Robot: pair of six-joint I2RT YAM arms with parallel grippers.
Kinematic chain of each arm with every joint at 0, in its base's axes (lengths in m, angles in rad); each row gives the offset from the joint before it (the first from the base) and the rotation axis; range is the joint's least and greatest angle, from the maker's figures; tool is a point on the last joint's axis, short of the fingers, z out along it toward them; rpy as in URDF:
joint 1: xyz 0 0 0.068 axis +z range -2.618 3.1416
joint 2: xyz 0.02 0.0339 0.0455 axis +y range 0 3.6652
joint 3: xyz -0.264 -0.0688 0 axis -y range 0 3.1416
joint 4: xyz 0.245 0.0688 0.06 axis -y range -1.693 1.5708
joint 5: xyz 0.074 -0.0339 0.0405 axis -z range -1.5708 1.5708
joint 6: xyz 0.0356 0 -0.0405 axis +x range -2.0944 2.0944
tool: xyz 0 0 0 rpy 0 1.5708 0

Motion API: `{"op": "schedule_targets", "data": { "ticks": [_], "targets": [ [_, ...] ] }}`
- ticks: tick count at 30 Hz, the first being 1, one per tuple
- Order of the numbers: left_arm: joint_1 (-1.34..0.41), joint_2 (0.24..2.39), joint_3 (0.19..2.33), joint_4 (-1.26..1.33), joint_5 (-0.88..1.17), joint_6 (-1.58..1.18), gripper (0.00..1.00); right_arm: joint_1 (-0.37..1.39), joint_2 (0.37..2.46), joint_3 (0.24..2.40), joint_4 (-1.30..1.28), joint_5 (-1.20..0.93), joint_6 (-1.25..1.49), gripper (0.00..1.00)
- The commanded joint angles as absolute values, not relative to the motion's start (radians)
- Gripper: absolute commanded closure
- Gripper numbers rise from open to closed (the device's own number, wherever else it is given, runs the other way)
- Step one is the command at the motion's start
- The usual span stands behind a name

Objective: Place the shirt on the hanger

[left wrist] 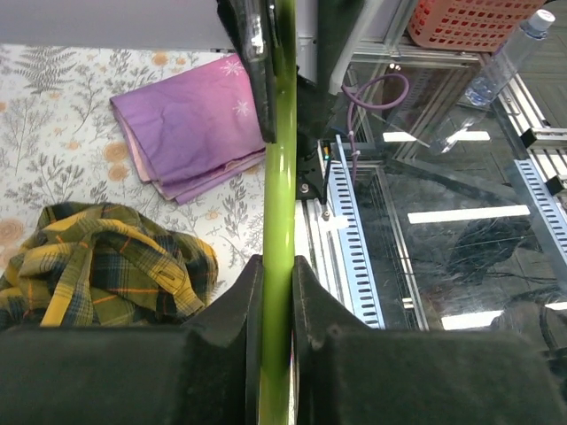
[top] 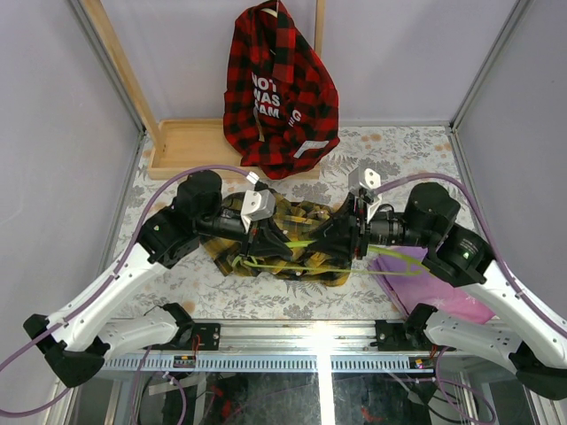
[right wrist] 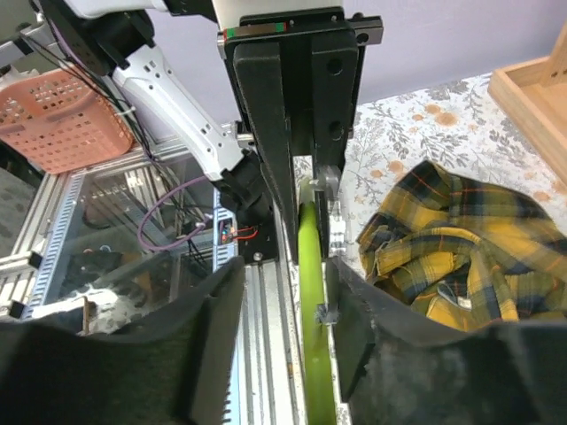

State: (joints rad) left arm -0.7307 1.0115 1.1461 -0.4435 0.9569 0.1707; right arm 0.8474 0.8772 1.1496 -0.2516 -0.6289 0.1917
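The yellow and dark plaid shirt point(top: 292, 257) lies crumpled on the table between the two arms; it also shows in the left wrist view point(left wrist: 97, 270) and the right wrist view point(right wrist: 469, 257). The lime-green hanger point(top: 301, 243) is held just above it, its wire running toward the right point(top: 403, 258). My left gripper point(top: 266, 235) is shut on the hanger wire point(left wrist: 277, 212). My right gripper point(top: 347, 237) faces it with open jaws set around the same wire point(right wrist: 310, 266), which lies near the right finger point(right wrist: 354, 310).
A red-and-black plaid shirt point(top: 279, 88) hangs on the wooden rack, whose base point(top: 190, 146) stands at the back. A folded purple cloth point(top: 434, 283) lies at the right front. An orange basket point(left wrist: 461, 22) and a bottle point(left wrist: 505, 62) are beyond the table's near edge.
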Motion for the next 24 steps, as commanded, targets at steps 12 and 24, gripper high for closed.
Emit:
{"op": "schedule_targets", "data": {
  "ticks": [12, 24],
  "targets": [
    [-0.732, 0.976, 1.252, -0.698, 0.836, 0.374, 1.0, 0.852, 0.714, 1.184, -0.617, -0.489, 0.062, 0.21],
    [-0.732, 0.977, 1.338, -0.855, 0.845, 0.419, 1.0, 0.853, 0.71, 1.194, -0.781, -0.458, 0.029, 0.26]
  ]
}}
